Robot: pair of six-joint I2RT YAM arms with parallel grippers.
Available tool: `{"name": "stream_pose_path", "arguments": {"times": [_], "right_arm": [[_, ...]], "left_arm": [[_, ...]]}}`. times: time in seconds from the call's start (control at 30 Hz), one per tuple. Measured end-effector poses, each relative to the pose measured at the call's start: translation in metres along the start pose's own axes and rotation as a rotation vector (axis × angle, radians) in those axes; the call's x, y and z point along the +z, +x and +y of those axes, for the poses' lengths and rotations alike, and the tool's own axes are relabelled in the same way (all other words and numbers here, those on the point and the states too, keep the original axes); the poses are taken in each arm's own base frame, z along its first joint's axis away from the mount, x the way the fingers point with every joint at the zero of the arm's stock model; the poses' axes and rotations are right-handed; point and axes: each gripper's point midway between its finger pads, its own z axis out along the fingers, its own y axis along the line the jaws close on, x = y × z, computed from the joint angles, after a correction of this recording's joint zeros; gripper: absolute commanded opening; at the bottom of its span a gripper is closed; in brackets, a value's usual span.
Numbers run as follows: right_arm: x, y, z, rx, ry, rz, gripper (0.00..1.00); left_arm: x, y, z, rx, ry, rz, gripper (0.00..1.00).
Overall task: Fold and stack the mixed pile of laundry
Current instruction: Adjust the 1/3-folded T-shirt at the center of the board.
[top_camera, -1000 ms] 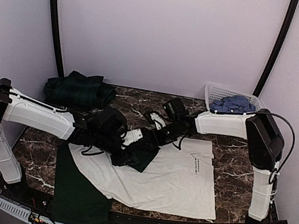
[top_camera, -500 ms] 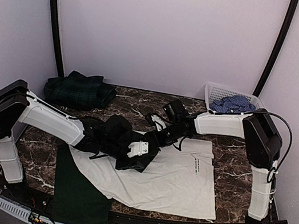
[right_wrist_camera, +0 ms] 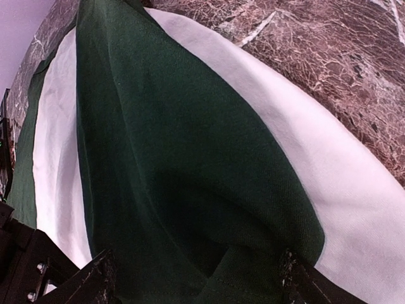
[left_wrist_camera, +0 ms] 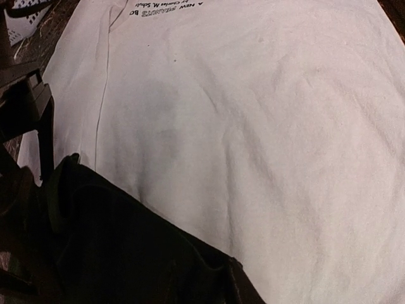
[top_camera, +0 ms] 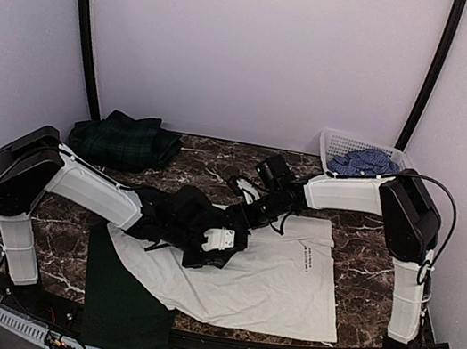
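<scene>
A white shirt (top_camera: 288, 275) with dark green sleeves lies spread on the marble table (top_camera: 366, 243). One green sleeve (top_camera: 121, 299) hangs over the near edge. My left gripper (top_camera: 220, 241) reaches over the shirt's left part. In the left wrist view dark cloth (left_wrist_camera: 126, 240) covers the jaws above the white cloth (left_wrist_camera: 253, 126). My right gripper (top_camera: 243, 196) hovers at the shirt's upper left. Its fingertips (right_wrist_camera: 98, 278) stand wide apart over the other green sleeve (right_wrist_camera: 190, 158). A dark green plaid garment (top_camera: 126, 139) sits folded at the back left.
A white lattice basket (top_camera: 338, 143) stands at the back right with a blue-and-white check shirt (top_camera: 362, 161) in it. Both arms cross over the middle of the table. Curved black poles rise at both back corners.
My left arm has slid rightwards and a little nearer across the white shirt, dark cloth moving with it. The right arm has barely moved.
</scene>
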Motion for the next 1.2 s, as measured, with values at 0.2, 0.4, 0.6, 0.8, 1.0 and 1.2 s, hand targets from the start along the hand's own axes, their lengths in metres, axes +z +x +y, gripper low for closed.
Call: {"name": "stream_pose_path", "arguments": {"times": [0.2,0.4,0.6,0.8,1.0,1.2], "right_arm": [[0.000,0.000,0.001,0.001,-0.004,0.000,0.84],[-0.001,0.000,0.005,0.008,-0.025,0.002,0.82],[-0.006,-0.003,0.027,-0.018,-0.063,-0.006,0.79],[-0.009,-0.001,0.080,-0.088,-0.133,-0.003,0.79],[-0.008,0.008,0.117,-0.132,-0.181,0.014,0.80],[-0.005,0.016,0.114,-0.118,-0.161,0.041,0.86]], "left_arm": [[0.003,0.005,0.002,0.013,-0.009,0.027,0.00],[-0.032,-0.007,0.009,-0.025,-0.066,0.019,0.00],[-0.129,-0.047,0.021,-0.078,-0.212,-0.118,0.00],[-0.185,-0.037,0.011,-0.144,-0.256,-0.102,0.00],[-0.201,0.007,-0.020,-0.207,-0.200,0.017,0.00],[-0.191,0.034,-0.038,-0.216,-0.137,0.141,0.00]]}}
